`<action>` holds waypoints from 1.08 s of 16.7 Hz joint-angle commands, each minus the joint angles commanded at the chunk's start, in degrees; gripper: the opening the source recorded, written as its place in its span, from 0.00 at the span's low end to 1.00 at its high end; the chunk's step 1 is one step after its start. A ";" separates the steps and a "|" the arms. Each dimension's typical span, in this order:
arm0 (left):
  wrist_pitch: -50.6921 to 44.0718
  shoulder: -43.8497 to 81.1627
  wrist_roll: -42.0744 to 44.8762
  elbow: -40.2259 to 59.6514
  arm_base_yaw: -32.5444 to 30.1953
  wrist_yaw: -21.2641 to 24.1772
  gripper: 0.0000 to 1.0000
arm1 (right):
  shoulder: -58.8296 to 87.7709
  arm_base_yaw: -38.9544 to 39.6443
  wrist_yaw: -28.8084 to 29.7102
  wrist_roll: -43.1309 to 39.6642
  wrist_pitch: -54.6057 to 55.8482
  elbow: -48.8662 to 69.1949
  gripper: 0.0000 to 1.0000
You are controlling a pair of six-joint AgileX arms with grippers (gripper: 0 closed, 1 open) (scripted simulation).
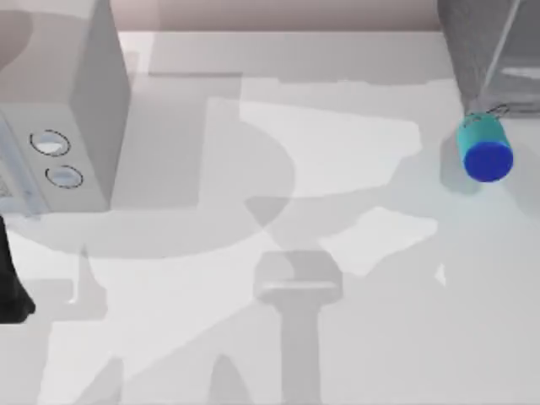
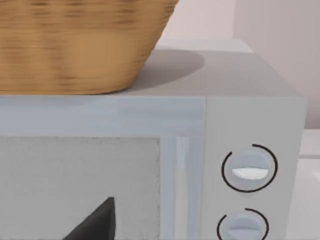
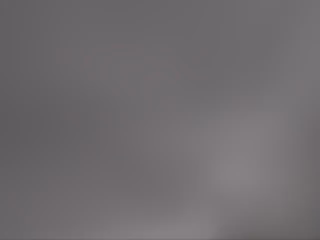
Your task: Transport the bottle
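Left jaws: could not be told; left arm [image 1: 13, 287] sat at the table's left edge.
Right jaws: could not be told.
Bottle [image 1: 484, 149]: lay tipped at the table's [image 1: 253, 337] far right, blue base toward the front.
Microwave [image 2: 250, 120]: stood far left, a basket [image 2: 75, 45] on top.

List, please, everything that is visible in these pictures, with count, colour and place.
small squat cyan bottle with dark blue base: one, lying on its side at the table's right side.
pale grey microwave oven with two round knobs: one, at the table's left side.
woven tan wicker basket: one, on top of the microwave oven.
white table: one, under everything.
grey translucent box: one, far right corner, just behind the bottle.
left arm: one dark part, at the left edge.
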 joint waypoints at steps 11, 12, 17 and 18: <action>0.00 0.00 0.00 0.00 0.00 0.00 1.00 | 1.41 -26.79 -10.47 -18.69 5.38 -26.05 0.00; 0.00 0.00 0.00 0.00 0.00 0.00 1.00 | 1.41 -26.79 -10.47 -18.69 5.38 -26.05 0.00; 0.00 0.00 0.00 0.00 0.00 0.00 1.00 | -0.16 -23.65 -9.78 -19.05 5.86 -24.99 0.00; 0.00 0.00 0.00 0.00 0.00 0.00 1.00 | 0.37 -23.48 -9.62 -19.00 6.10 -24.83 0.00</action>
